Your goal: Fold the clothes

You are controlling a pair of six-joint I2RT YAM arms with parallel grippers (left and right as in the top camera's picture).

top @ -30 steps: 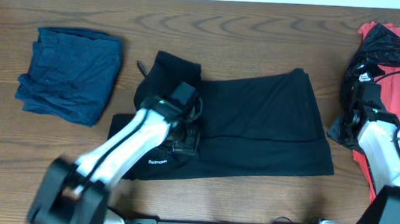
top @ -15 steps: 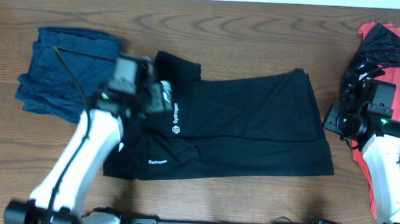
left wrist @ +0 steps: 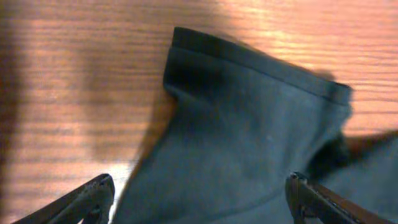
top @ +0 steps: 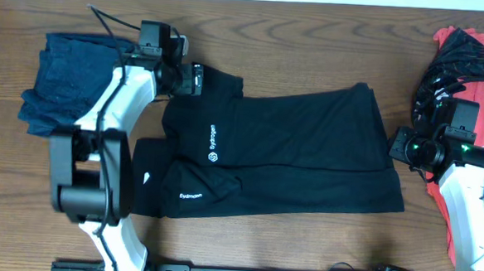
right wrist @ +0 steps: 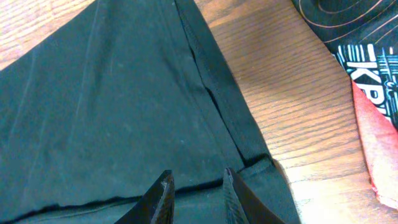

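The black T-shirt (top: pixel 308 147) lies partly folded at the middle of the table, its white logos (top: pixel 212 142) facing up. My left gripper (top: pixel 199 78) hovers over the shirt's upper-left sleeve (left wrist: pixel 249 124), jaws wide open with one finger on each side of the sleeve and nothing held. My right gripper (top: pixel 399 148) is at the shirt's right edge, fingertips (right wrist: pixel 163 196) a little apart above the layered hem (right wrist: pixel 112 106), gripping nothing. A dark blue garment (top: pixel 74 85) lies folded at far left. Red and black-patterned tops (top: pixel 470 56) are heaped at far right.
Bare wooden table (top: pixel 313 40) runs along the back behind the shirt and in a narrow strip (right wrist: pixel 292 124) between the shirt and the patterned top (right wrist: pixel 354 31). The right arm's white body (top: pixel 471 197) lies over the red fabric.
My left arm swung from the shirt's lower left up to the upper-left sleeve, and its jaws widened. The right gripper's jaws parted from shut, staying at the shirt's right edge.
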